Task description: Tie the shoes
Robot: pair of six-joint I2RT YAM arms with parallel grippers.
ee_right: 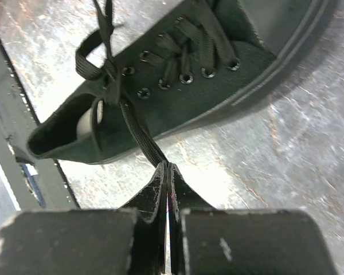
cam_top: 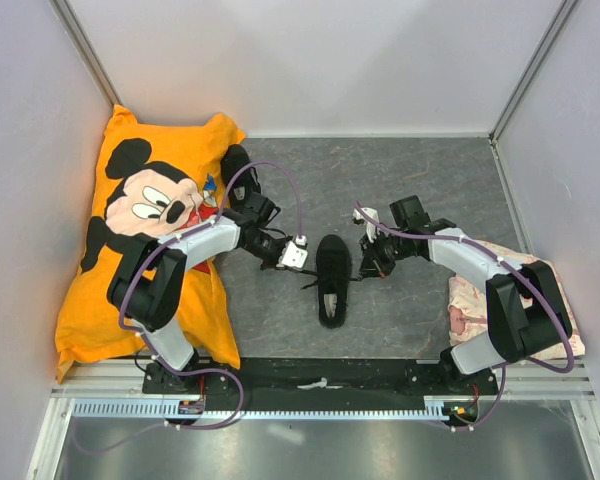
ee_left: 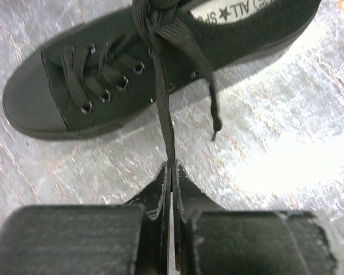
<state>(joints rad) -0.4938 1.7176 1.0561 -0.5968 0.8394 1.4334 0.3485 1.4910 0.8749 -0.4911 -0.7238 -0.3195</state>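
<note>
Grey tabletop [cam_top: 410, 180], hands [ee_left: 172, 172] [ee_right: 168, 171] clamping shoe laces [ee_left: 164, 109]

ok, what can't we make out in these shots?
Left wrist: shoe heel and knot cut by top edge; lace end hidden inside shut jaws.
Right wrist: toe cut by top-right corner; lace end hidden in jaws.
Top: knot too small; dark shape by pillow partly behind left arm.

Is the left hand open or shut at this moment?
Shut. The left hand pinches a black lace between closed fingers; the lace runs straight to the shoe.
</note>
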